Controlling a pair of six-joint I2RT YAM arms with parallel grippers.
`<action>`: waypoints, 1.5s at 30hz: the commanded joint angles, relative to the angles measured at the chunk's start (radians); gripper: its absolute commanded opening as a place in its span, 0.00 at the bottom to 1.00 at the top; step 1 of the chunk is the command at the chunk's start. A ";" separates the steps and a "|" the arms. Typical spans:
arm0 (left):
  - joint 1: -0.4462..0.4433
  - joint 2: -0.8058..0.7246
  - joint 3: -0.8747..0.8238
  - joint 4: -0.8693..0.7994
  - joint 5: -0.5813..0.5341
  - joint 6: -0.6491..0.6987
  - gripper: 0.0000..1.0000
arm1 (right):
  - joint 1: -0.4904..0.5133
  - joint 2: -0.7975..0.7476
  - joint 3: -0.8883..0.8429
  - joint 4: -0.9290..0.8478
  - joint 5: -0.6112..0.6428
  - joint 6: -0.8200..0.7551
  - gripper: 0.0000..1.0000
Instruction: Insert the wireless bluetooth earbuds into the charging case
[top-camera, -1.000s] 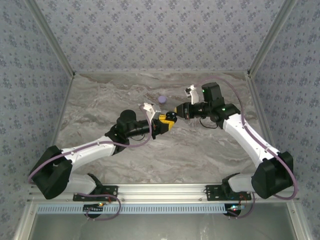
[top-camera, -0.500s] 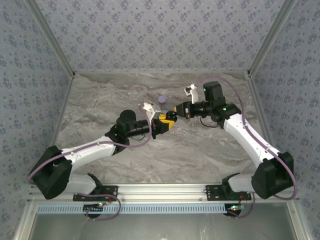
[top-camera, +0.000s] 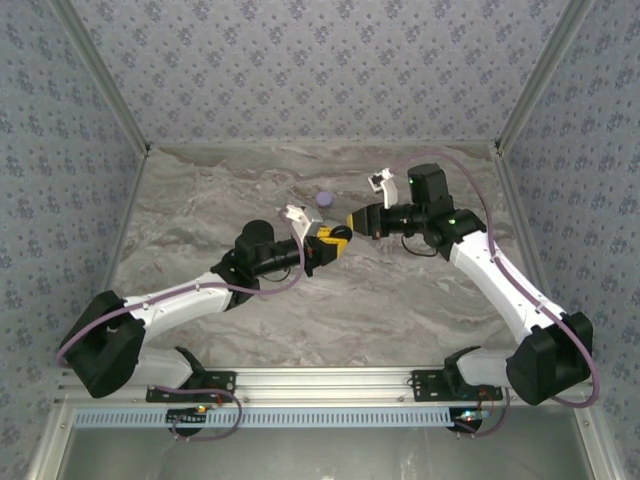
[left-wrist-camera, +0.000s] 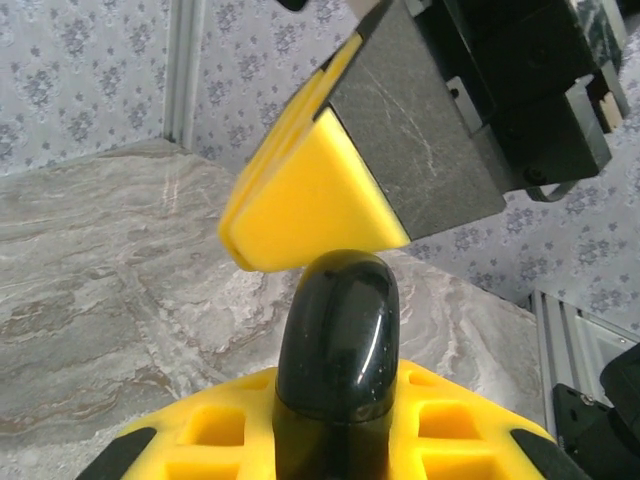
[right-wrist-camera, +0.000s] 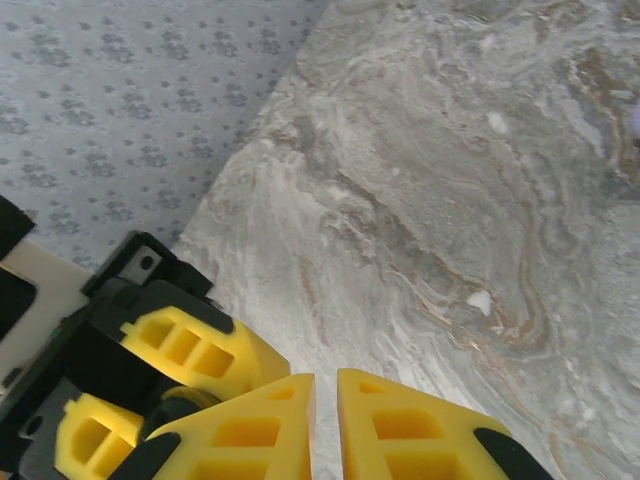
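Flowered grey wallpaper walls in the marbled grey bench (top-camera: 200, 215) on three sides, and both my arms meet in the air over its middle, a little toward the far edge. My left gripper (top-camera: 331, 244) is clamped on a glossy black round-topped piece (left-wrist-camera: 336, 350), which I take for the charging case. It lies nearly level between the yellow fingers, its dome poking out past them. My right gripper (top-camera: 352, 221) faces it from the other side, its yellow fingers slightly apart, with a narrow gap between them. The tip hovers just beside the dome; I cannot tell whether it touches. The tiny black earbuds are too small for me to make out, and I cannot tell whether one is nipped in that gap. A small lilac round cap (top-camera: 323, 199) lies on the bench nearer the far edge, just beyond my left gripper.

The step, as I judge it, is working at the case top with my right tip. To do it well I should hold the left grip firm, since the gloss looks slippery. I should also line the right tip square to the dome and press gently along the case's own axis, so it neither twists nor squirts out.
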 joint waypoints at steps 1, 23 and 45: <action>-0.001 0.004 0.036 -0.040 -0.067 0.002 0.20 | 0.006 -0.017 0.015 -0.069 0.168 -0.016 0.17; 0.128 0.115 0.175 -0.451 -0.324 -0.287 0.25 | -0.019 0.007 -0.031 -0.151 0.479 0.004 0.17; 0.275 0.511 0.432 -0.641 -0.100 -0.392 0.26 | -0.026 0.012 -0.042 -0.166 0.481 0.000 0.18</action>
